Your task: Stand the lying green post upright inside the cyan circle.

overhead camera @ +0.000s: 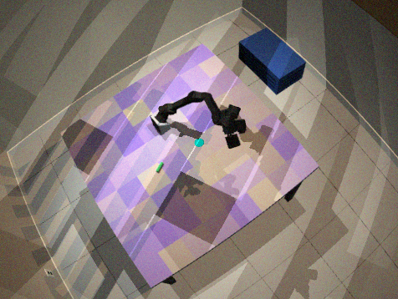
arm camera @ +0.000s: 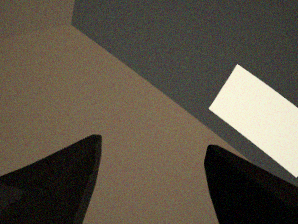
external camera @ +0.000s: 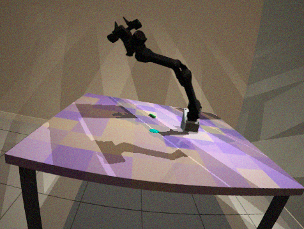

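The green post [overhead camera: 160,167] [external camera: 152,116] lies on its side on the patterned table [overhead camera: 293,163] [external camera: 144,183]. The cyan circle [overhead camera: 199,143] [external camera: 154,131] is a flat disc on the table top, apart from the post and with nothing standing on it. My gripper [external camera: 119,20] [arm camera: 154,149] is partly open and empty, with a gap between the two dark fingertips. It is high above the table, far from post and circle, and its fingers point upward. Neither post nor circle shows in the wrist view.
The arm's base [overhead camera: 160,125] [external camera: 190,125] stands on the table near the circle. A blue box [overhead camera: 272,52] is on the floor beyond the table. Dark shadows cross the table top. The wrist view shows walls or ceiling and a bright white panel [arm camera: 260,120].
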You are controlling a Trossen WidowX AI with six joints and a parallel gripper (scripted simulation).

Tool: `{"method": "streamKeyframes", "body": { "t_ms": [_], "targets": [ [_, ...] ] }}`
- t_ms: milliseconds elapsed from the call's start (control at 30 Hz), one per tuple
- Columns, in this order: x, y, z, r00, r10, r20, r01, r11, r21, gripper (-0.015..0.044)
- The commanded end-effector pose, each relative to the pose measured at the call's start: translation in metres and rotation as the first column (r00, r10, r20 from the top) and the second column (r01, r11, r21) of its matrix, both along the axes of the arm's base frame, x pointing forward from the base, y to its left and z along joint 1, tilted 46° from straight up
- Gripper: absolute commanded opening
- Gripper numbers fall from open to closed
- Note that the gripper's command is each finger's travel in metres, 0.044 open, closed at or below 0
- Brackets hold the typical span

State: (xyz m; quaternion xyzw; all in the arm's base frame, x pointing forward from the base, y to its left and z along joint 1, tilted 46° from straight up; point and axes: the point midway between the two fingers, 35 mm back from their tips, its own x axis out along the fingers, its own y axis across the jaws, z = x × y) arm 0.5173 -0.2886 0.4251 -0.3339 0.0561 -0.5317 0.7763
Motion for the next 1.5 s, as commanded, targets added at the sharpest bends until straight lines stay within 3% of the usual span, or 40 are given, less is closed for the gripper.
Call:
{"method": "streamKeyframes", "body": {
  "t_ms": [0, 400, 767, 1100, 1467],
  "targets": [
    [0.013, -0.02, -0.046, 0.993, 0.052, -0.102, -0.045, 0.997, 0.07, 0.0233],
    [0.019, -0.061, -0.165, 0.937, 0.189, -0.295, -0.089, 0.943, 0.32, 0.0233],
    [-0.009, -0.081, -0.278, 0.87, 0.316, -0.378, -0.03, 0.801, 0.598, 0.0233],
    [-0.056, -0.079, -0.372, 0.832, 0.404, -0.379, 0.096, 0.568, 0.817, 0.0233],
    [-0.122, -0.055, -0.453, 0.835, 0.44, -0.331, 0.265, 0.204, 0.942, 0.0233]
  ]
}}
